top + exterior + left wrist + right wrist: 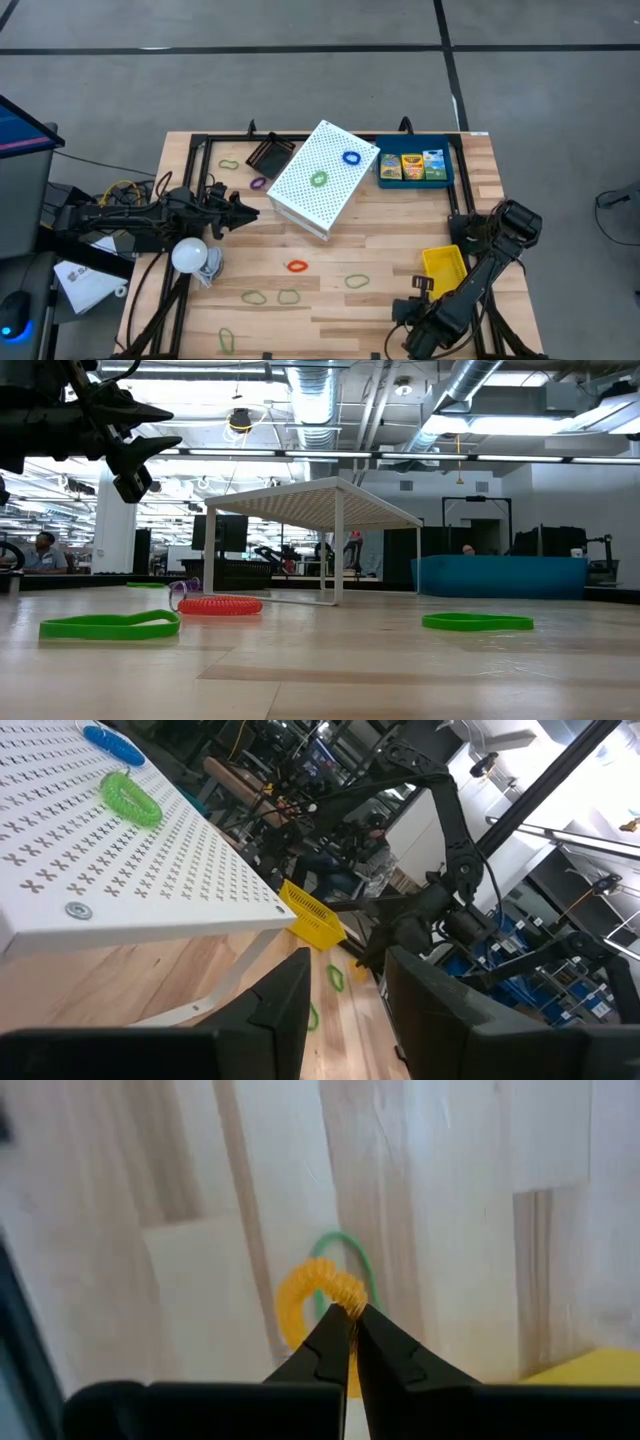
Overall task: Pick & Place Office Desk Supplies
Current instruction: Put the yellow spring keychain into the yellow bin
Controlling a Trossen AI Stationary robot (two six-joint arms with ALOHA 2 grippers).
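Note:
My right gripper (352, 1308) hangs over the table's near right part, pointing down, shut on a yellow-orange coiled band (305, 1295). A thin green band (350, 1250) lies on the wood under it. My left gripper (345, 1010) waits open and level at the table's left (245, 210), facing the white perforated shelf (320, 175). A blue coil (351, 158) and a green coil (318, 179) lie on top of that shelf. The blue tray (414, 183) at the far right holds three crayon packs (411, 165). A yellow tray (445, 265) sits at the near right and a black tray (268, 153) at the far side. My right gripper pinches the coiled band's rim (340, 1288) between its two fingers, only at their free ends. The fingers come from above, pointing down. The rest of the loop sticks out beyond the fingertips and looks lifted off the wood.
An orange-red coil (297, 266), several green bands (288, 296) and a purple band (258, 184) lie loose on the wood. A white bulb-like object (190, 255) sits near the left arm. Black frame rails (200, 165) run along the table's edges.

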